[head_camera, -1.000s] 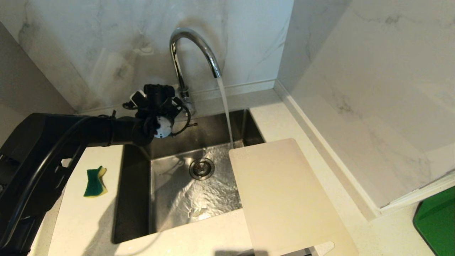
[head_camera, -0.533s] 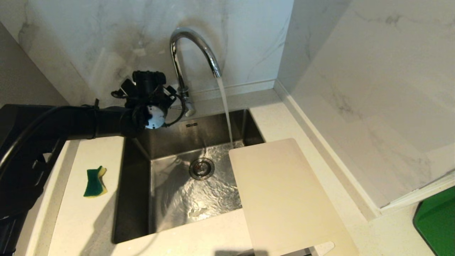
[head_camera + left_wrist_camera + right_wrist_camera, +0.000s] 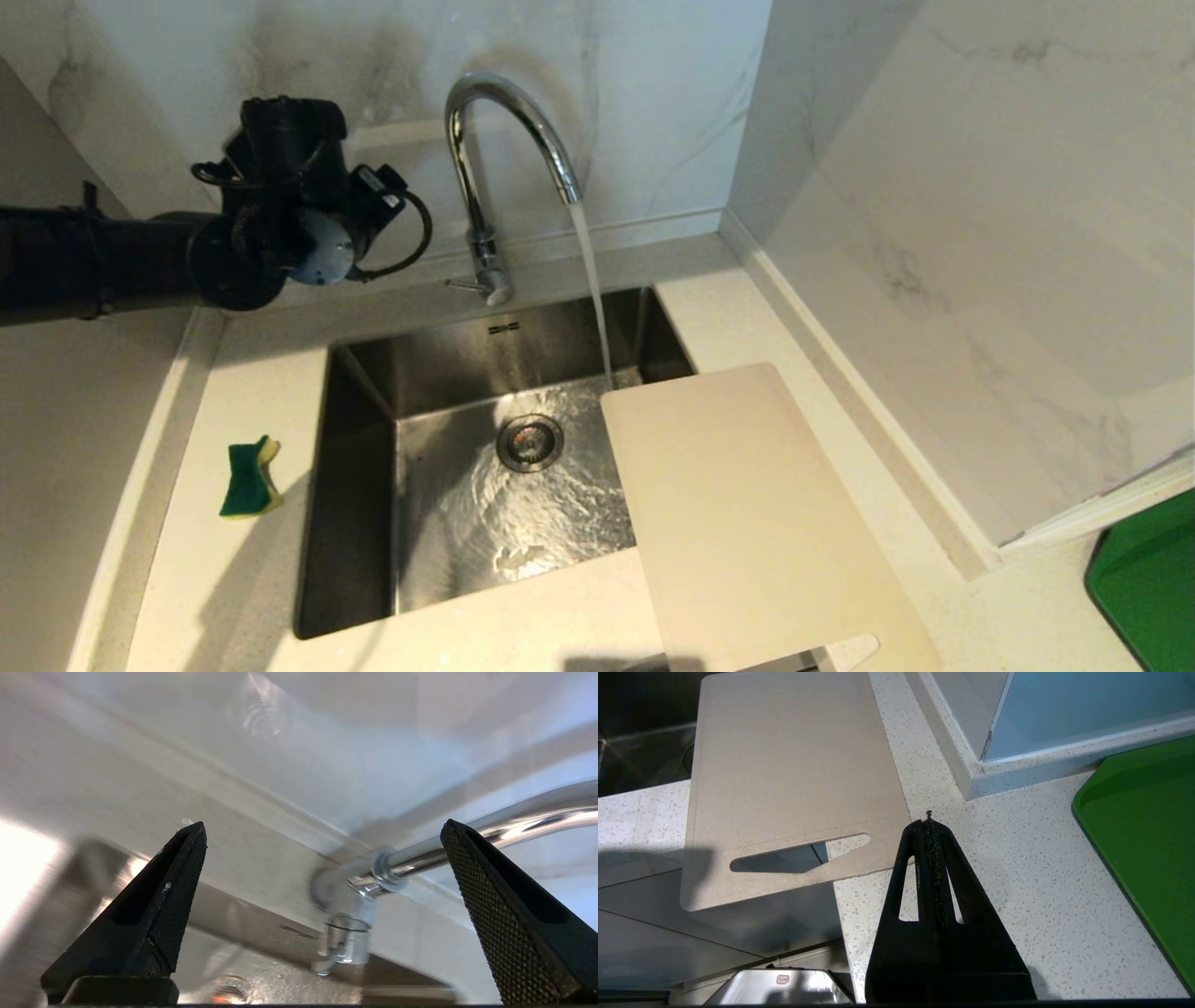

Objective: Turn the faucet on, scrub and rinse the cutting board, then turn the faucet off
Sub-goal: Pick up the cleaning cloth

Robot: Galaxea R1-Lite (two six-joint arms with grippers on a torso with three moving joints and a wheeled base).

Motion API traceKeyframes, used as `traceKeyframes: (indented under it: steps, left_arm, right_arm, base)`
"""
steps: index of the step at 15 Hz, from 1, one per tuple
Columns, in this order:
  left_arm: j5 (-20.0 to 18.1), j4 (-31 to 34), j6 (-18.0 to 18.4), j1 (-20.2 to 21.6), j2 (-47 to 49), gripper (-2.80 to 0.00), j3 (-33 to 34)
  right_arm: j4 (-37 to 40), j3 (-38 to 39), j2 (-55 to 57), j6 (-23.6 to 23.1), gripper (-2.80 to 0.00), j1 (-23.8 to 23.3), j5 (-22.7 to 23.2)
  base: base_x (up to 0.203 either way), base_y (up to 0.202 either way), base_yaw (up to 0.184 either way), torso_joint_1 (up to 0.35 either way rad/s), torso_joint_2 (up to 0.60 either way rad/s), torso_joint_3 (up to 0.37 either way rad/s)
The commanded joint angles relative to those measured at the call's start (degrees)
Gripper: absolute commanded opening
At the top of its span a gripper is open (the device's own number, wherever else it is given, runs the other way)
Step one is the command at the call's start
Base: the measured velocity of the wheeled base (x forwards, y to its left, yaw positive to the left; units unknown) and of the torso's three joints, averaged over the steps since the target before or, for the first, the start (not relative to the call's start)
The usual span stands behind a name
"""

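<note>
the left hand (image 3: 322,833) hung in the air left of the faucet (image 3: 485,159), fingers spread fully wide, holding and touching nothing. water ran from the spout into the sink (image 3: 355,504). the board (image 3: 747,523) lay flat on the table (image 3: 224,579), its far corner over the sink's right edge. the right hand (image 3: 928,817) was pinched shut and empty above the table just beside the board's handle end.

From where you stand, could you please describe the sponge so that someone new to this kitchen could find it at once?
Start at the steel sink set into the pale speckled counter, with water running from the chrome faucet. On the counter strip to the sink's left lies the sponge, alone. It is small, dark green with a yellow layer, unlike the big cream cutting board across the sink's right edge.
</note>
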Motion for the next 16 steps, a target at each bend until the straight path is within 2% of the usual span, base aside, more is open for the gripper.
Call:
traceKeyframes:
  steps: [1, 5, 6, 9, 13, 14, 15, 16]
  left_arm:
    - [-0.58, 0.13, 4.45, 1.03, -8.46, 0.00, 5.17]
    - [-6.71, 1.31, 9.64, 2.34, -18.00, 0.00, 14.81]
    - [-8.15, 2.57, 12.48, 2.73, -20.12, -2.80, 17.83]
    - [-15.32, 4.33, 17.88, 3.97, -26.69, -2.80, 24.81]
    - [-17.66, 7.49, 27.82, 6.54, -32.22, -2.80, 33.71]
    - [-18.93, 7.54, 29.51, 6.54, -32.88, -2.80, 36.01]
    - [-21.43, 7.77, 30.28, 6.54, -33.10, -2.80, 37.22]
    - [-22.10, 8.34, 30.39, 6.64, -32.71, -2.80, 37.84]
  right_arm:
    - [-0.06, 0.07, 0.00, 0.00, -2.80, 0.01, 0.01]
    - [0.02, 0.00, 0.00, 0.00, -2.80, 0.01, 0.01]
    - [0.02, 0.00, 0.00, 0.00, -2.80, 0.01, 0.01]
    - [0.02, 0.00, 0.00, 0.00, -2.80, 0.01, 0.01]
    - [0.00, 0.02, 0.00, -0.07, -2.80, 0.01, 0.01]
    - [0.02, 0.00, 0.00, 0.00, -2.80, 0.01, 0.01]
    - [0.02, 0.00, 0.00, 0.00, -2.80, 0.01, 0.01]
    - [0.02, 0.00, 0.00, 0.00, -2.80, 0.01, 0.01]
  base:
    - [0.000, 0.000, 0.000, 0.000, 0.00, 0.000]
    - [0.000, 0.000, 0.000, 0.000, 0.00, 0.000]
    - [0.000, 0.000, 0.000, 0.000, 0.00, 0.000]
    - [0.000, 0.000, 0.000, 0.000, 0.00, 0.000]
    - [0.000, 0.000, 0.000, 0.000, 0.00, 0.000]
    - [0.000, 0.000, 0.000, 0.000, 0.00, 0.000]
    - [0.000, 0.000, 0.000, 0.000, 0.00, 0.000]
    - [0.000, 0.000, 0.000, 0.000, 0.00, 0.000]
